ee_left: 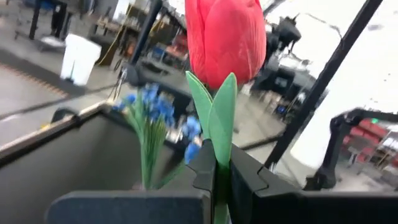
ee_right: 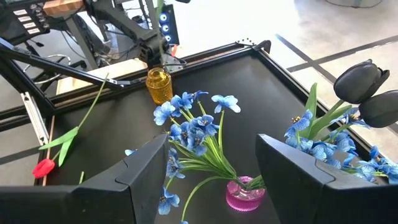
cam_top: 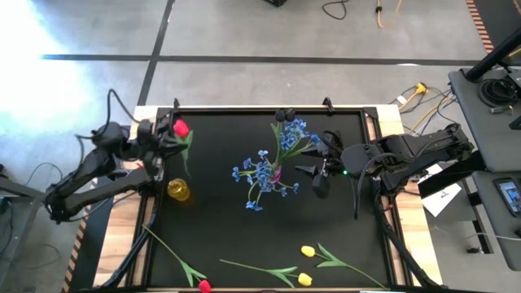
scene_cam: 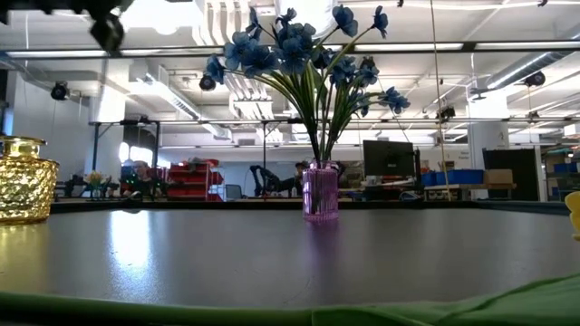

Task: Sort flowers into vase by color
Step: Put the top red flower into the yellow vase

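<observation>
My left gripper (ee_left: 219, 186) is clamped shut on the green stem of a red tulip (ee_left: 225, 38), holding it upright with the bloom standing above my fingers (ee_left: 273, 196) and a pointed leaf rising alongside the stem. From above, that gripper (cam_top: 167, 134) sits near the table's far left corner, with the tulip's red head (cam_top: 181, 128) just beside it, above the black table (cam_top: 228, 220). A gold glass vase (cam_top: 179, 190) stands on the mat a little nearer than that hand; in the level view it shows at the left edge (scene_cam: 24, 179).

My right gripper (ee_right: 211, 168) hangs with its fingers spread apart and nothing between them, near the middle right of the table (cam_top: 319, 175), looking down on a small pink vase (ee_right: 244, 193). That vase (scene_cam: 320, 192) already holds a full bunch of blue flowers (scene_cam: 299, 50), fanning out upright. Part of that bunch leans toward the far edge, with a dark bloom (ee_right: 359, 81) among its stems.

Along the near edge lie the loose flowers: a red tulip (cam_top: 203, 286) on a long stem at the left, and two yellow tulips (cam_top: 307, 251) with green leaves toward the right.
</observation>
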`<state>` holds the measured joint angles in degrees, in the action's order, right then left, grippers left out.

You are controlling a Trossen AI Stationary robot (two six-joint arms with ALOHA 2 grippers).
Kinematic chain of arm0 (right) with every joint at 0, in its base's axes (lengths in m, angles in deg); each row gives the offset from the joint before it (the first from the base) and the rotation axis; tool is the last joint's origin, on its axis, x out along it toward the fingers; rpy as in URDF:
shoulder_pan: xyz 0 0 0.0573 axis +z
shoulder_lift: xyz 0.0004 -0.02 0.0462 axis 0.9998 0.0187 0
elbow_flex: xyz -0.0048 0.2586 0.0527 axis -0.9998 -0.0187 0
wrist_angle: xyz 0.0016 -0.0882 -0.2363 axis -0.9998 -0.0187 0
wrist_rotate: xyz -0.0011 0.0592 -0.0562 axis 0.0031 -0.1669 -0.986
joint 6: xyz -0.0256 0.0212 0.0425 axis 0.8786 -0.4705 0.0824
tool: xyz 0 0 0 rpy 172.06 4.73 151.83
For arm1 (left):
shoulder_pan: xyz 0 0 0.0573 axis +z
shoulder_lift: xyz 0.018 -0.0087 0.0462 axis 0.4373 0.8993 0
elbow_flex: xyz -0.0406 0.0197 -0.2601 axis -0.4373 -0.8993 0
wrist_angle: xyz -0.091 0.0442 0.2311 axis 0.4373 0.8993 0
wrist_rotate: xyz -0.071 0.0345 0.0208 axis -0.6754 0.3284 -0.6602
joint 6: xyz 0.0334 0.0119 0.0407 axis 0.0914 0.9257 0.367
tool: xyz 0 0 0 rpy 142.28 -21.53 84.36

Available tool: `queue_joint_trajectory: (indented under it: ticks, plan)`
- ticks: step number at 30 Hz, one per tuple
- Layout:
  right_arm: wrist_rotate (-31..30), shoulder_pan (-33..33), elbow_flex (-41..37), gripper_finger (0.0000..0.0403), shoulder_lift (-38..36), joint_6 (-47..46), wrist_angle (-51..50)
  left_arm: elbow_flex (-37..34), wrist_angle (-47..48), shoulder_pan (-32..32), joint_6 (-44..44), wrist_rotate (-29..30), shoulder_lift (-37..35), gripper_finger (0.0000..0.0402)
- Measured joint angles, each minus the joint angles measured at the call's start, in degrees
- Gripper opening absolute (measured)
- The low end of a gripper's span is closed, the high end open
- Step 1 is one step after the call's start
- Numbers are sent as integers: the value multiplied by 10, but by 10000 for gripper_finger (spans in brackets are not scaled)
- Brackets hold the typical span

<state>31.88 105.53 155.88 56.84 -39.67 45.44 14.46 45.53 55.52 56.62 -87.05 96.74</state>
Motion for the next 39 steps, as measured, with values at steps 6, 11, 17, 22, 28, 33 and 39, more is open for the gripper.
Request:
queue_joint_trajectory:
  ticks: [6, 11, 17, 22, 28, 33, 39]
  plan:
    - [-1, -1, 0, 233, 0, 3, 0, 57, 172, 0, 29, 65, -65, 1]
    - [-15, -1, 0, 233, 0, 8, 2, 77, 175, 0, 24, 79, -110, 1]
    - [-17, -1, 0, 233, 0, 8, 4, 73, 176, 0, -23, 79, -148, 1]
    - [-17, -1, 0, 233, 0, 8, 4, 47, 210, 0, -28, 73, -166, 1]
    - [-30, -1, 0, 233, 0, 8, 6, 12, 224, 0, -22, 68, -161, 1]
    - [-30, -1, 0, 233, 0, 8, 7, 15, 283, 0, -38, 68, -157, 10]
    - [-31, -4, 0, 233, 0, 15, 9, 68, 401, 0, -57, 81, -135, 48]
